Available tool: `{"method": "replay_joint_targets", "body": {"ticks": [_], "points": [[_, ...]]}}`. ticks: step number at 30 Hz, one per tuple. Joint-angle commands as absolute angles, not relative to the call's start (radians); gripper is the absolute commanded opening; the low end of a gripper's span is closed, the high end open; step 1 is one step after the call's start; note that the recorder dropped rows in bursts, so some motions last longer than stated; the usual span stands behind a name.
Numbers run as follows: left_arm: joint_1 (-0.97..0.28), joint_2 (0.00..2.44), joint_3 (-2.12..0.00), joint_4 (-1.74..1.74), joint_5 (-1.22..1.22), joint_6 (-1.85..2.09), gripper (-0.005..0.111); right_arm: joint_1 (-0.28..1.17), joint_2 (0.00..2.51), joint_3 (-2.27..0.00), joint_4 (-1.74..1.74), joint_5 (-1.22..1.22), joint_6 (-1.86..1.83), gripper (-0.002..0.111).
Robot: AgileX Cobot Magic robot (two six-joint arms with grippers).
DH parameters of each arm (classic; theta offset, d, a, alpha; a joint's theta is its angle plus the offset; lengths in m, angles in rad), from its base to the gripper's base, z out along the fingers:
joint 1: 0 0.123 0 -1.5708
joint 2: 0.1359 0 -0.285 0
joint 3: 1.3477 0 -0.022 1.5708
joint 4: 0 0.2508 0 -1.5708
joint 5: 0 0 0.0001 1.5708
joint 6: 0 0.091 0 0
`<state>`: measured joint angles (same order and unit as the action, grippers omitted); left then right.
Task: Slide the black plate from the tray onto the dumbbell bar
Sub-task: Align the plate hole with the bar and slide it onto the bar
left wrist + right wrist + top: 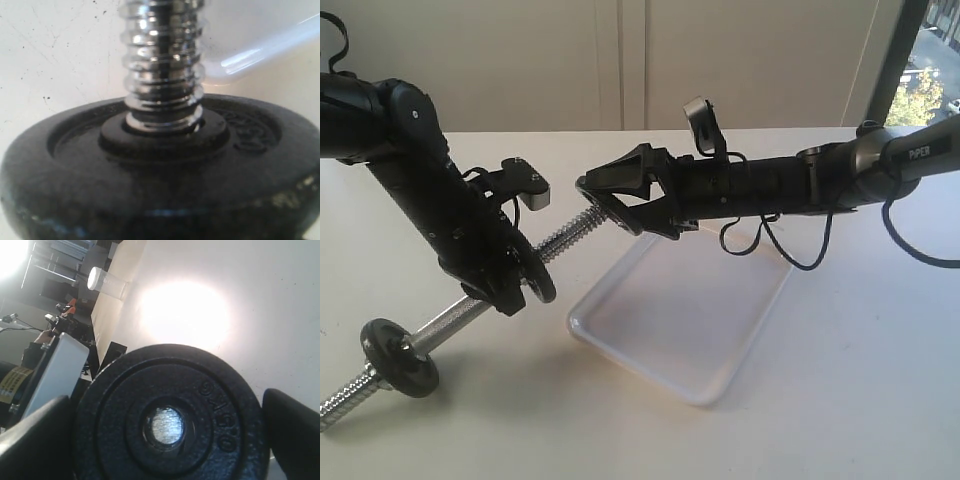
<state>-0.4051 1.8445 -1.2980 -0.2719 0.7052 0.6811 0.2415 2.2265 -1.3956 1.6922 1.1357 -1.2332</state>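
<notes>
Clamping the long chrome dumbbell bar (450, 322) aslant, the left pincer (525, 290) presents its threaded tip to the round matte-black plate (170, 380), which the right pincer (610, 198) pinches, hole aligned, off the white plastic tray (690, 310).

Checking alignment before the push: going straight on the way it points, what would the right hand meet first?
Likely the threaded end of the dumbbell bar. The right hand holds the black plate facing it, and chrome shows through the plate's hole; the gap is hard to judge.
</notes>
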Motion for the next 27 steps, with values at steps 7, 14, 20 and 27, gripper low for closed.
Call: {"method": "replay_joint_targets", "body": {"ticks": [7,14,20,27], "points": [[-0.409,1.804,-1.316,-0.337,0.699,0.670,0.000,0.261,2.206,-1.394,1.744,1.181,-1.247,0.000],[-0.409,1.804,-1.316,-0.337,0.699,0.670,0.000,0.269,2.206,-1.394,1.744,1.161,-1.241,0.000],[-0.409,1.804,-1.316,-0.337,0.697,0.670,0.000,0.291,2.206,-1.394,1.744,1.152,-1.241,0.000],[-0.409,1.804,-1.316,-0.340,0.677,0.656,0.000,0.333,2.206,-1.394,1.744,1.116,-1.241,0.000]]}}
